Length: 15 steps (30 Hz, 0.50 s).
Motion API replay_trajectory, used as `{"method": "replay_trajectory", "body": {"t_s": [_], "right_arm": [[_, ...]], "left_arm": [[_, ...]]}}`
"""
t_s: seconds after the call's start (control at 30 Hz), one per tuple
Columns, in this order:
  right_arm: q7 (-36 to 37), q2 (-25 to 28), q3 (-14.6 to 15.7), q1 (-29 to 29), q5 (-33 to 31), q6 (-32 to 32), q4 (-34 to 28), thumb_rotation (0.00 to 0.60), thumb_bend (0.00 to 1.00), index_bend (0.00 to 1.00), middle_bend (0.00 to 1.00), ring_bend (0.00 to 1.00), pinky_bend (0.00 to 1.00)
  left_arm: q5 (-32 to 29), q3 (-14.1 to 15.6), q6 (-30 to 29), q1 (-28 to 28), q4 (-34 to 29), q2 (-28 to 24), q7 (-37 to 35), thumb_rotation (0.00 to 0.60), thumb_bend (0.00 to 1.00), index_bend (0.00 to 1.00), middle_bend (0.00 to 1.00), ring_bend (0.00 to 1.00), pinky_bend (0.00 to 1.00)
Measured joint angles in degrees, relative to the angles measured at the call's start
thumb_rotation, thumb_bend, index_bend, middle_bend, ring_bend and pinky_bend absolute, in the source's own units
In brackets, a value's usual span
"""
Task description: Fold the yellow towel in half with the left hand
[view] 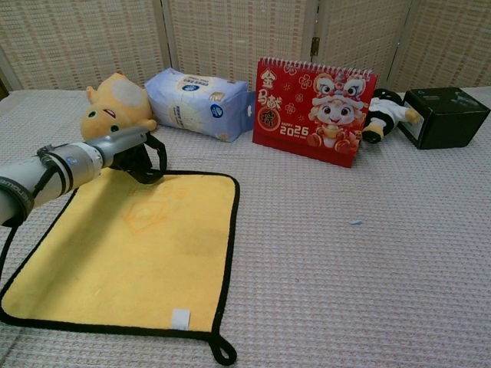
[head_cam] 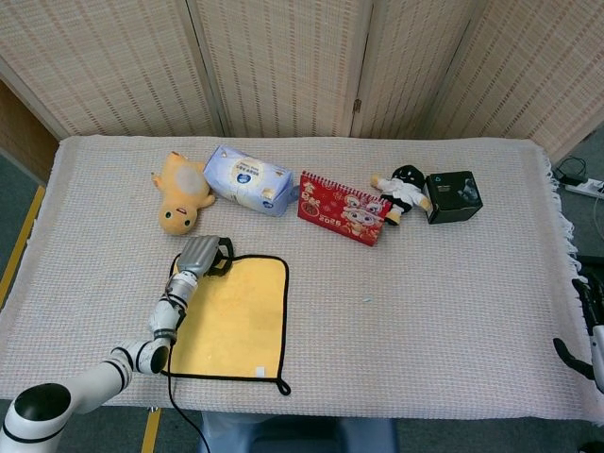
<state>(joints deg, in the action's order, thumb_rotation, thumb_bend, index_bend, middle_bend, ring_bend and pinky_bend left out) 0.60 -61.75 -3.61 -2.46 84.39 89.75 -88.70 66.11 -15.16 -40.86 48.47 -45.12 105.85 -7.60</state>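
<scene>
Chest view: square yellow towel with black edging (view: 130, 249) lies flat, unfolded, on the table (view: 368, 268); left hand (view: 134, 157) fingers curl at its far edge; grasp indeterminable; folding outstanding.

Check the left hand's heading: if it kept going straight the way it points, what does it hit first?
The left hand sits at the yellow towel's far edge, pointing away from the robot and slightly right. Going straight on, it would likely meet the blue tissue pack first; the yellow plush toy lies just left of that line. Depth is uncertain.
</scene>
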Motion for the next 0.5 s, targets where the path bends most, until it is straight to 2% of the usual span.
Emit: {"method": "replay_trajectory", "body": {"t_s": [0.2, 0.5], "right_arm": [[0.0, 0.1, 0.4, -0.2, 1.1, 0.7, -0.3, 0.6, 0.33, 0.0, 0.0, 0.0, 0.0], [0.2, 0.4, 1.3, -1.0, 4.0, 3.0, -1.2, 0.6, 0.33, 0.0, 0.0, 0.0, 0.0]], "left_arm": [[1.0, 0.7, -3.9, -1.6, -4.9, -1.5, 2.2, 0.6, 0.49, 0.61, 1.0, 1.0, 1.0], [5.4, 3.7, -16.6, -5.8, -16.4, -4.2, 10.4, 0.6, 0.49, 0.61, 1.0, 1.0, 1.0]]}}
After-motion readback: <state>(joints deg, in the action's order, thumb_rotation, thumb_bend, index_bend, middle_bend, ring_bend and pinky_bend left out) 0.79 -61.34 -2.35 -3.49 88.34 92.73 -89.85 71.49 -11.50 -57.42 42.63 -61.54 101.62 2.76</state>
